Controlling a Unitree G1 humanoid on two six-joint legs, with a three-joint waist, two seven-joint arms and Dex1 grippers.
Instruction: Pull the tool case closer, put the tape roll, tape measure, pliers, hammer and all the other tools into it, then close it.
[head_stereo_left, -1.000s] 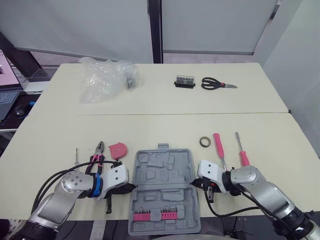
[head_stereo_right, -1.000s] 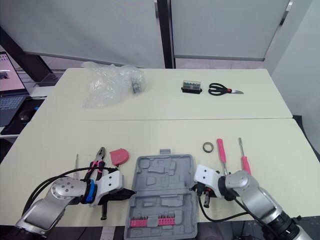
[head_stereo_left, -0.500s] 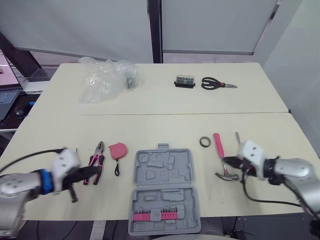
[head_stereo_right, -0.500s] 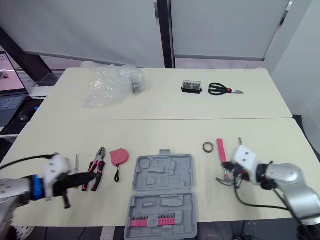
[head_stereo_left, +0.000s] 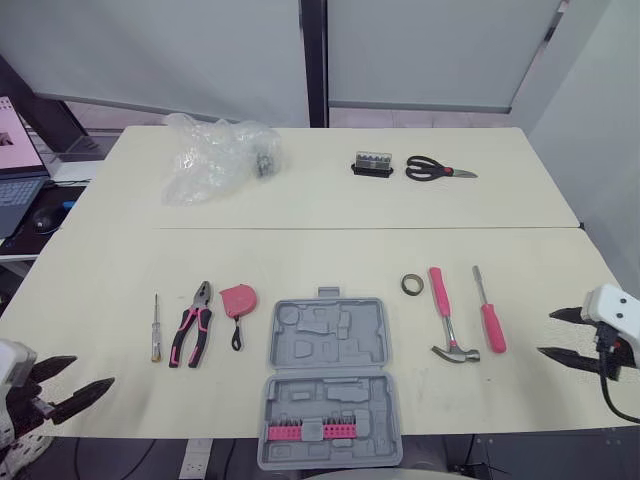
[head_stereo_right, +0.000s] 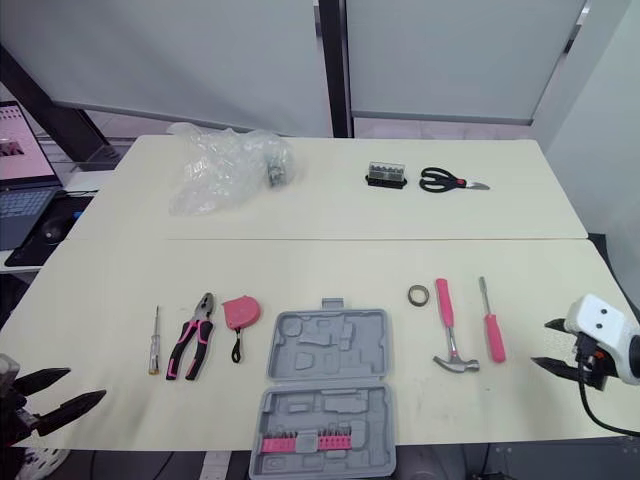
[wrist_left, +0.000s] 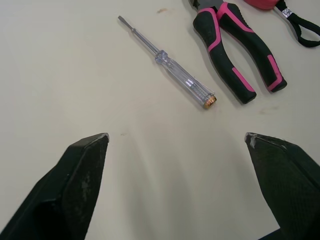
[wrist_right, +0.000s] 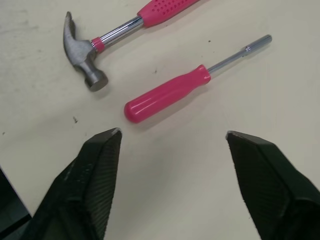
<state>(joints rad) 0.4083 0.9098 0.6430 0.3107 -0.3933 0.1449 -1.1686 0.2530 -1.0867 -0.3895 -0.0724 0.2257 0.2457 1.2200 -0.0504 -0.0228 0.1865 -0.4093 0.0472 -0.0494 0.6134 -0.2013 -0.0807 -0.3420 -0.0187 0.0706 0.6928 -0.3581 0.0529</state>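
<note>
The grey tool case (head_stereo_left: 325, 380) lies open at the table's front middle, with pink bits in its near half. To its left lie a clear screwdriver (wrist_left: 167, 64), pink-handled pliers (wrist_left: 240, 45) and a pink tape measure (head_stereo_left: 238, 298). To its right lie a tape roll (head_stereo_left: 410, 284), a hammer (wrist_right: 100, 45) and a pink screwdriver (wrist_right: 170, 92). My left gripper (head_stereo_left: 93, 370) stands open and empty at the front left corner, short of the clear screwdriver. My right gripper (head_stereo_left: 546, 333) is open and empty at the front right, beside the pink screwdriver.
On the far table half sit a crumpled clear plastic bag (head_stereo_left: 215, 155), a small black bit holder (head_stereo_left: 371, 165) and black scissors (head_stereo_left: 438, 170). A seam crosses the table mid-way. A laptop (head_stereo_left: 15, 160) stands off the left edge.
Both grippers were shut at the case's sides; they have swung outward to the front corners and opened. The case and the tools have stayed where they were.
</note>
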